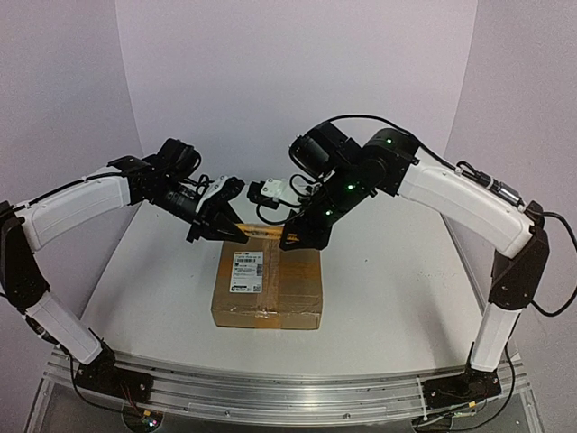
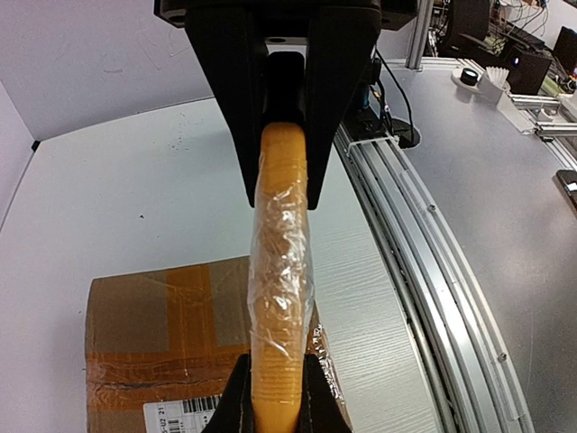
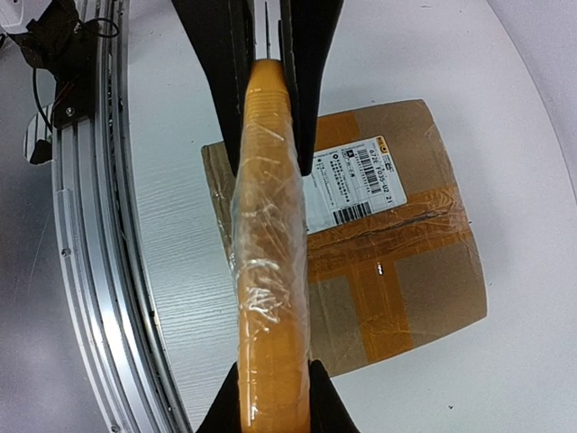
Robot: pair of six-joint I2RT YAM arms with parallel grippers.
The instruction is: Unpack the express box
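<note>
Left gripper (image 2: 284, 171), right gripper (image 3: 269, 153) both clamp the orange handle (image 3: 270, 271), visible overhead.

express box (image 1: 268, 287): brown, tan tape (image 3: 379, 289), white barcode label (image 3: 356, 185) | knife (image 3: 269, 234): orange-yellow | left fingers (image 2: 230, 108): black

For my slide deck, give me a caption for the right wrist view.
Over the taped box, the right hand and left hand grip a film-wrapped orange knife.
</note>
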